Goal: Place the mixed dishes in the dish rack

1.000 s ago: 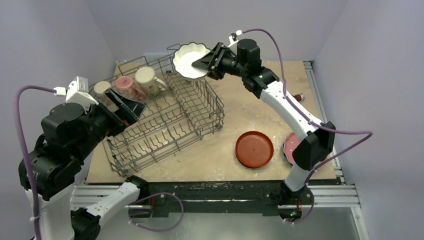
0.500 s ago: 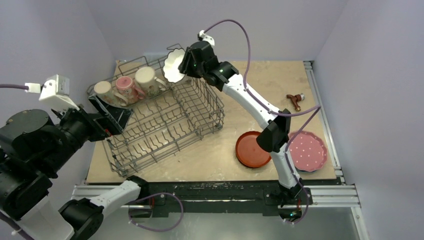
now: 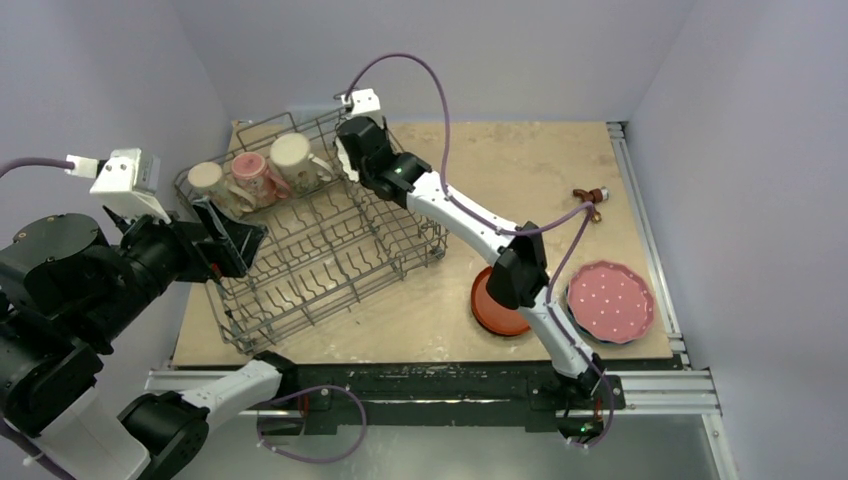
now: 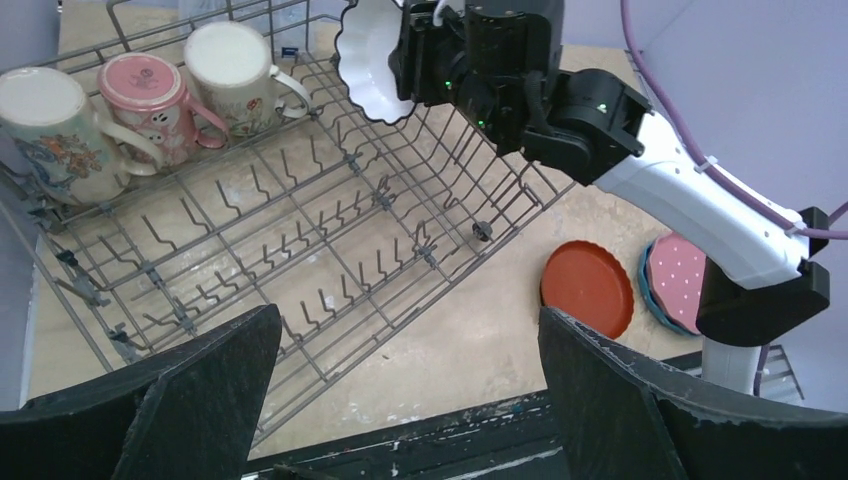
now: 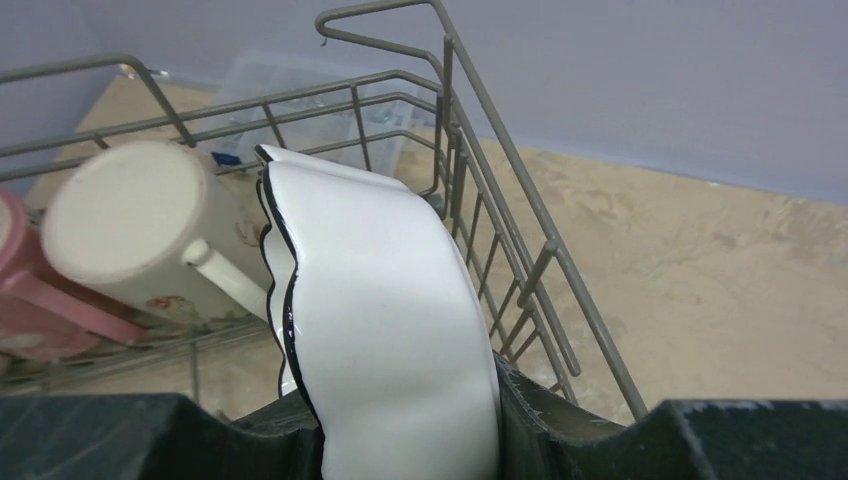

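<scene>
The grey wire dish rack (image 3: 300,300) stands at the table's left. The beige mug (image 3: 205,178), pink mug (image 3: 248,170) and cream mug (image 3: 290,152) lie in its back row. My right gripper (image 3: 350,152) is shut on the white fluted bowl (image 5: 385,310) and holds it on edge over the rack's back right corner, beside the cream mug (image 5: 120,225). My left gripper (image 4: 408,312) is open and empty above the rack's near left side. The red-orange plate (image 3: 482,295) lies on the table, partly behind the right arm. The pink dotted plate (image 3: 610,300) rests on the blue plate (image 3: 578,322).
A small brown object (image 3: 590,197) lies at the table's right. A clear plastic box (image 5: 300,100) sits behind the rack by the wall. The right arm's forearm stretches across the rack's right side.
My right gripper came down with the bowl over the rack's back right corner, turning the bowl on edge. My left arm drew back from the mugs.
</scene>
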`<state>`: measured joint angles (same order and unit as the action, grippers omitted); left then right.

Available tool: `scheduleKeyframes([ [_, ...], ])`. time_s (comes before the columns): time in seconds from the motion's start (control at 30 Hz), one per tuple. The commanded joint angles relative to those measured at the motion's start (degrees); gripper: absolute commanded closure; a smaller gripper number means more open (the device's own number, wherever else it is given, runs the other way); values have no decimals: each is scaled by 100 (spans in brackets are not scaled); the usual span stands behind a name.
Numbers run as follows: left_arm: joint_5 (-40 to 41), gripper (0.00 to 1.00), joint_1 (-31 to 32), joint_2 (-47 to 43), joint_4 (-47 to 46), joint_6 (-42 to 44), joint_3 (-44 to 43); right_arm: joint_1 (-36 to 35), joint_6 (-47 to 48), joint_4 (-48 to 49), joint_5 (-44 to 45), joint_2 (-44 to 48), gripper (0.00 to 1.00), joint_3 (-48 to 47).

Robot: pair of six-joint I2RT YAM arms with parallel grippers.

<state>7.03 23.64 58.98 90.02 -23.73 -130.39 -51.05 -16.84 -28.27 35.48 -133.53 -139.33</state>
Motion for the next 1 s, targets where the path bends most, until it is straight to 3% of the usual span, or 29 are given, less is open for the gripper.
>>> scheduleKeyframes([
  [0.0, -168, 0, -30, 61, 999, 314, -16, -157, 1182, 1210, 1072, -21, 100, -454],
  [0.5, -238, 0, -35, 72, 989, 181, 239, -186, 3998, 2985, 2139, -1086, 100, -286],
  [0.97, -218, 0, -35, 87, 1009, 52, 278, -191, 5351, 4032, 2259, -1478, 100, 271],
])
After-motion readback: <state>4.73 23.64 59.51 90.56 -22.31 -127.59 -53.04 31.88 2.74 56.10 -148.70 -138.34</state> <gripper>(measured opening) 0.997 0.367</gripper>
